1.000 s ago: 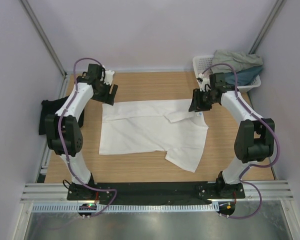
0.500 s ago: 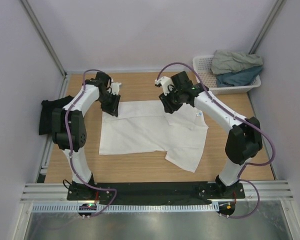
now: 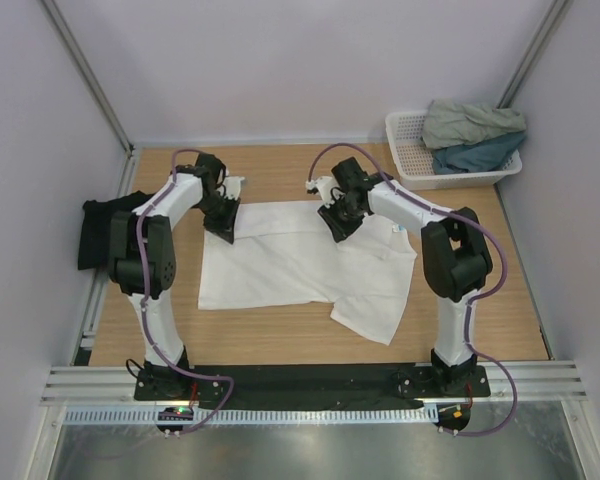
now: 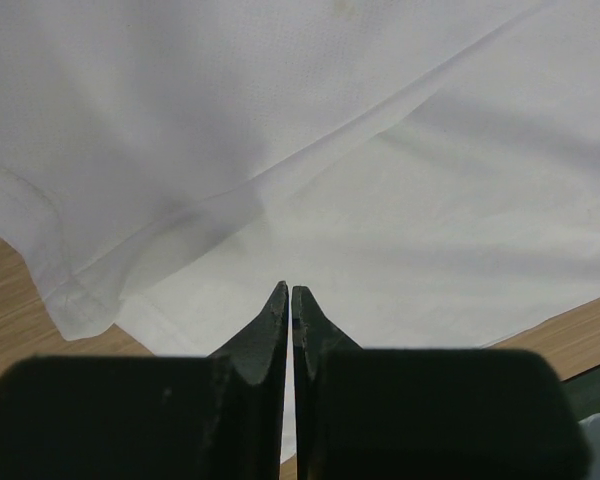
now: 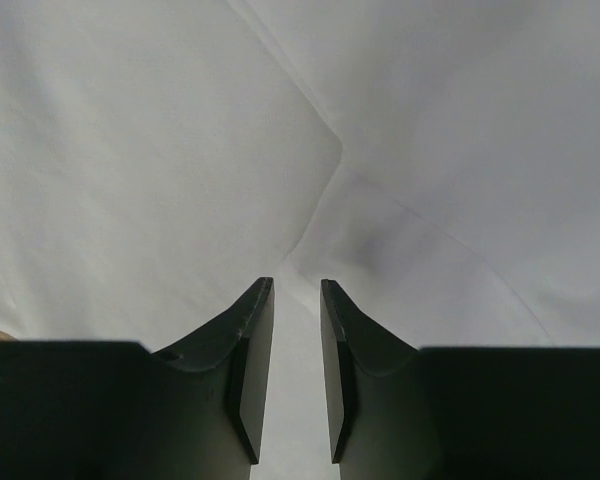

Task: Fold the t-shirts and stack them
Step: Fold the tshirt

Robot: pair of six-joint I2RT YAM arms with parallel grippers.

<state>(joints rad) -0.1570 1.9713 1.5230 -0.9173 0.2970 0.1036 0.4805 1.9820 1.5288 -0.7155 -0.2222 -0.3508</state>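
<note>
A white t-shirt (image 3: 300,265) lies on the wooden table, its far side folded in over the body and its small blue neck label (image 3: 398,228) toward the right. My left gripper (image 3: 224,225) is down on the shirt's far left corner, its jaws shut on the white cloth (image 4: 400,230) near the hem; the left wrist view shows the tips (image 4: 291,288) pressed together. My right gripper (image 3: 335,225) rests over the middle of the shirt's far edge. Its jaws (image 5: 297,283) stand a little apart, with white cloth (image 5: 160,170) and a crease under them. A black t-shirt (image 3: 95,235) lies off the table's left edge.
A white lattice basket (image 3: 405,135) stands at the back right, holding a grey-green shirt (image 3: 470,120) over a teal one (image 3: 475,155). Purple-grey walls enclose the table on three sides. Both arm bases sit on the black rail at the near edge.
The right arm swung left from the shirt's right side to the middle of its far edge, its jaws narrowing. The left gripper dropped onto the far left corner and closed.
</note>
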